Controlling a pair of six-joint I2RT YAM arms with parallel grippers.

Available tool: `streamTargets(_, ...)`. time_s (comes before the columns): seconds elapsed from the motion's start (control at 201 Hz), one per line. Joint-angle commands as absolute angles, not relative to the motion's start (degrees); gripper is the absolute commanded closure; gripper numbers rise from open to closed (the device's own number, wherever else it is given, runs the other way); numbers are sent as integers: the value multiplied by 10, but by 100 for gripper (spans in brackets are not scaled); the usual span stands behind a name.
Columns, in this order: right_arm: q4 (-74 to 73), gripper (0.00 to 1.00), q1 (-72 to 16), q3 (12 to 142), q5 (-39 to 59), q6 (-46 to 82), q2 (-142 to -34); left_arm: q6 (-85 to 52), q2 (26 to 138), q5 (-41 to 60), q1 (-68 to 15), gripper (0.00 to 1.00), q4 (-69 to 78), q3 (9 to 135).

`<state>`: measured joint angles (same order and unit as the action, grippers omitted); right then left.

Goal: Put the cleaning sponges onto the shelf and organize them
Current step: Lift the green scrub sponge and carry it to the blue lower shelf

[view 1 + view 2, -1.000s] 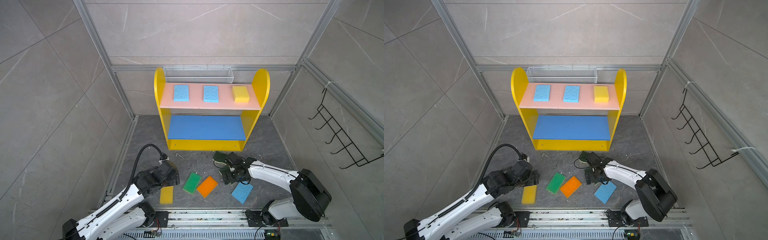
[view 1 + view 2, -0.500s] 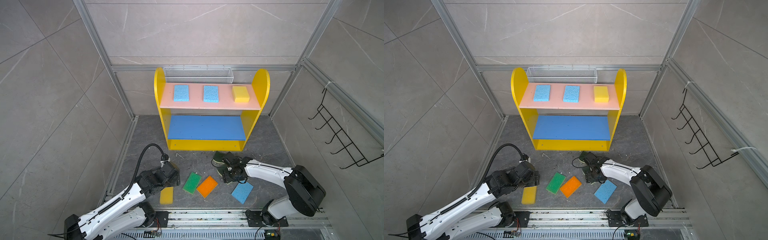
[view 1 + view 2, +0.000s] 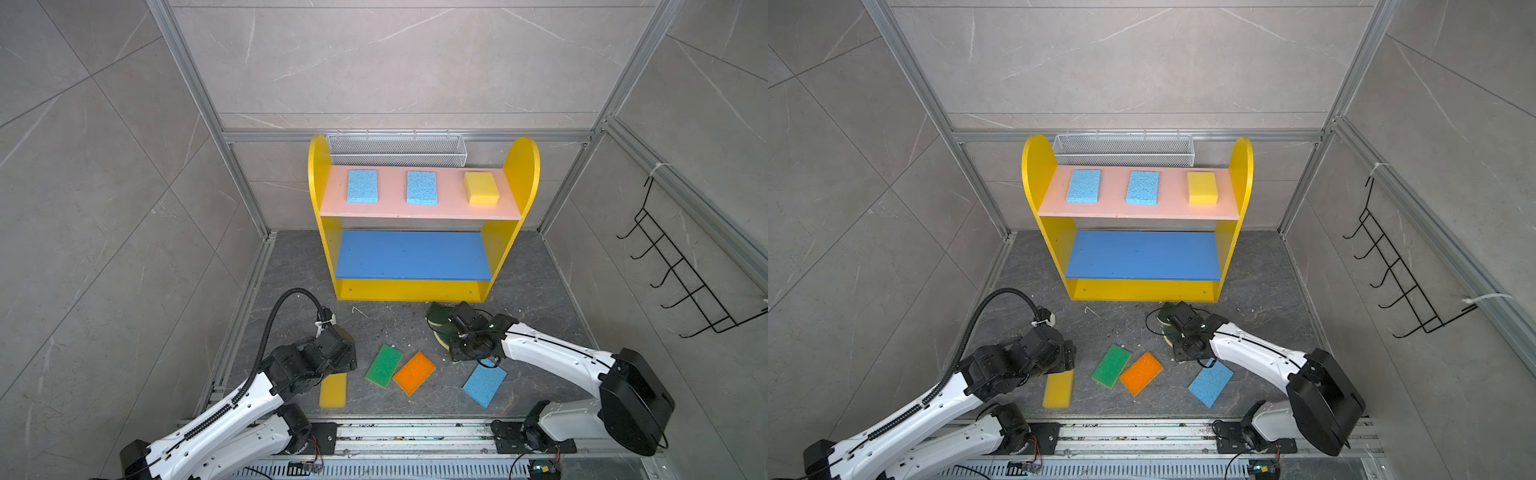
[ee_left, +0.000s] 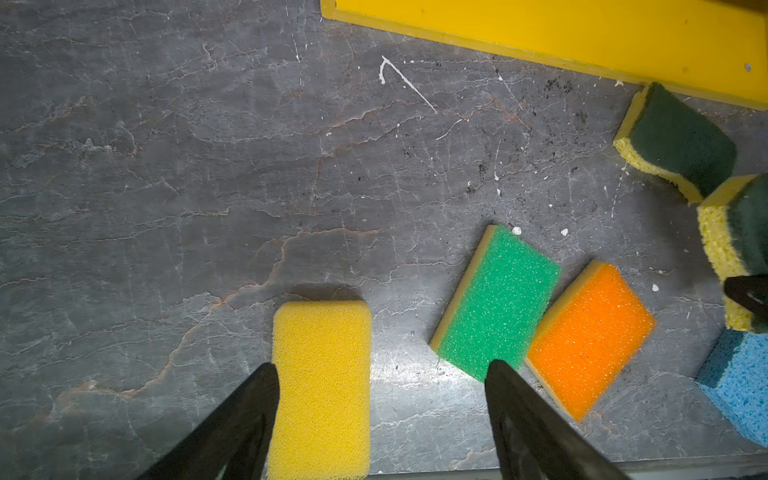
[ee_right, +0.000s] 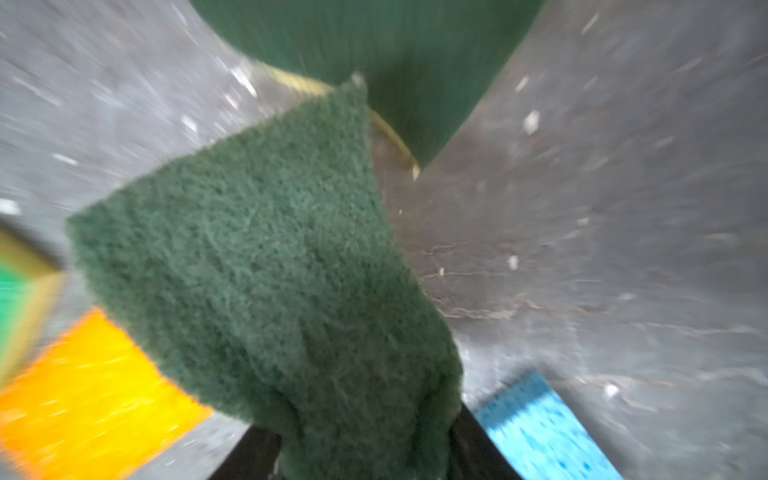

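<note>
**Right gripper [image 5: 365, 440] pinches a dark-green sponge [image 5: 270, 270]; left gripper [image 4: 380, 365] gapes over the floor yellow sponge [image 4: 322, 386]**

The right fingers [image 5: 478, 444] press on 1 end of the dark-green sponge. It is tilted, and its yellow underside shows in the left wrist view. Whether it is clear of the floor [image 3: 374, 324] I cannot tell. Just beyond it, the second dark-green sponge [image 3: 436, 316] lies on the floor, close in front of the shelf [image 3: 320, 166], by its yellow base [image 3: 411, 291].

The left fingers [image 4: 241, 415] stand far apart and hold nothing. The floor yellow sponge lies flat between them, right beside 1 finger. In the left wrist view the other fingertip overlaps a corner of the green sponge [image 4: 498, 299]. The green sponge and the orange sponge [image 3: 414, 373] lie side by side, touching, between the 2 arms. The floor blue sponge [image 3: 484, 383] lies apart from them, beside the right arm.

In both top views the shelf stands at the back wall. On its pink board [image 3: 395, 208], 3 sponges lie well apart in a row: the left blue sponge [image 3: 362, 185], the middle blue sponge [image 3: 422, 188] and the shelf yellow sponge [image 3: 481, 188]. Below sits the blue board [image 3: 411, 255].
</note>
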<state>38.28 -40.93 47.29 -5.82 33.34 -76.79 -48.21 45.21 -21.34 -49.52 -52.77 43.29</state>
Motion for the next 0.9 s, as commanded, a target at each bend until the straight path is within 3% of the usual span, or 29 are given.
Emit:
streamTargets(0.0,429,48,-412,511,-96,365,-727,-477,439,-241,-497,19,-528,456)
streamTargets(0.353,444,48,-409,656,-209,387,-763,-443,437,-259,-497,19,-424,449)
streamTargets(0.896,382,49,-307,750,-156,430,-876,-363,452,-268,-496,19,-391,504)
